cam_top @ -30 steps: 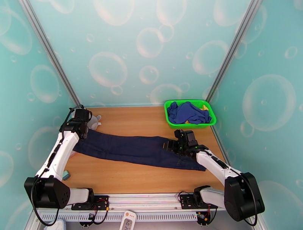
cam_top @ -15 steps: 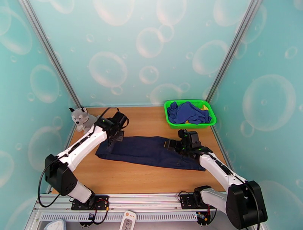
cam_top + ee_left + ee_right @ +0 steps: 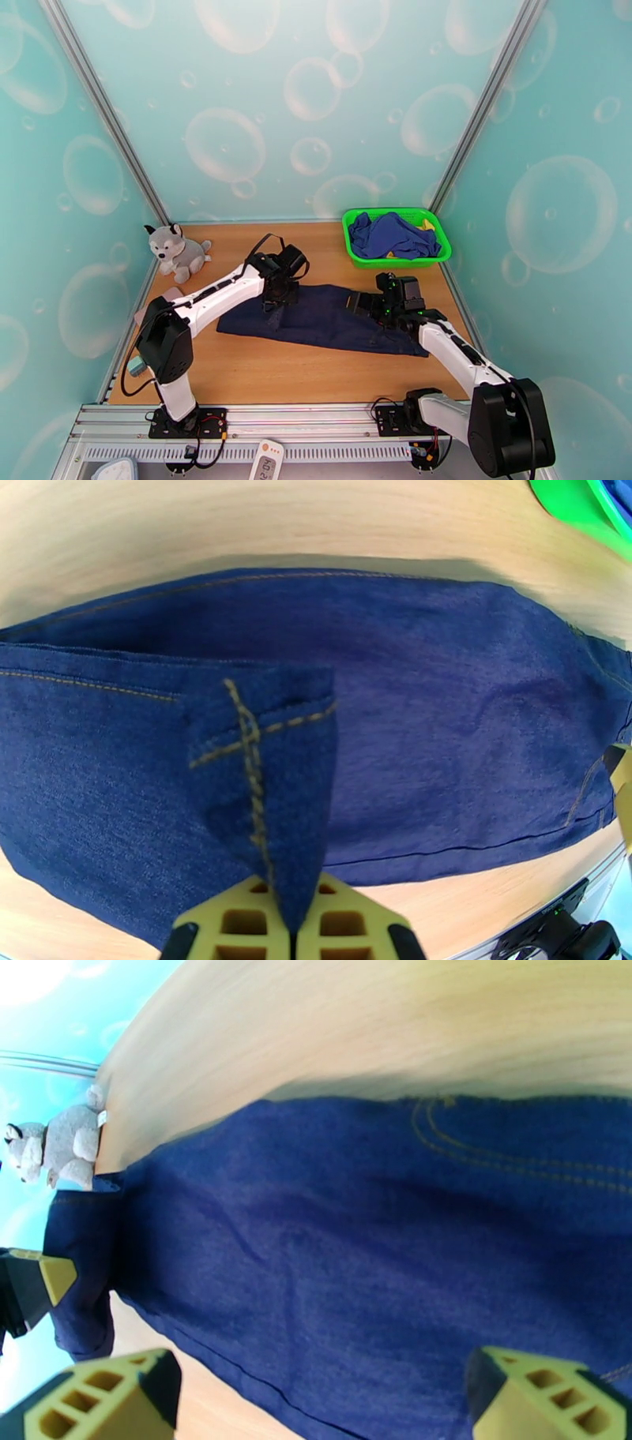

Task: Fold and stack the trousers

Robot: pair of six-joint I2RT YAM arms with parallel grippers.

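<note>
- The left gripper (image 3: pixel 289 924) is clamped on the hem of the trousers (image 3: pixel 332 317), holding that leg end doubled over the cloth, likely to fold it toward the waist at 3 o'clock.
- The right gripper (image 3: pixel 316 1402) gapes empty just above the waist end, probably to regrip.
- The hem juts toward 12 o'clock from the left fingers (image 3: pixel 237 922).
- The rest of the garment lies flat mid-table (image 3: pixel 316 371).

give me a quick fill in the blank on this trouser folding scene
1. The left fingers are ___ on a corner of the trousers.
2. The right fingers are ___, holding nothing.
3. The blue garment lies in a ___ basket.
4. The plush dog sits at the far ___ corner of the table.

Missing words: shut, open, green, left
</note>
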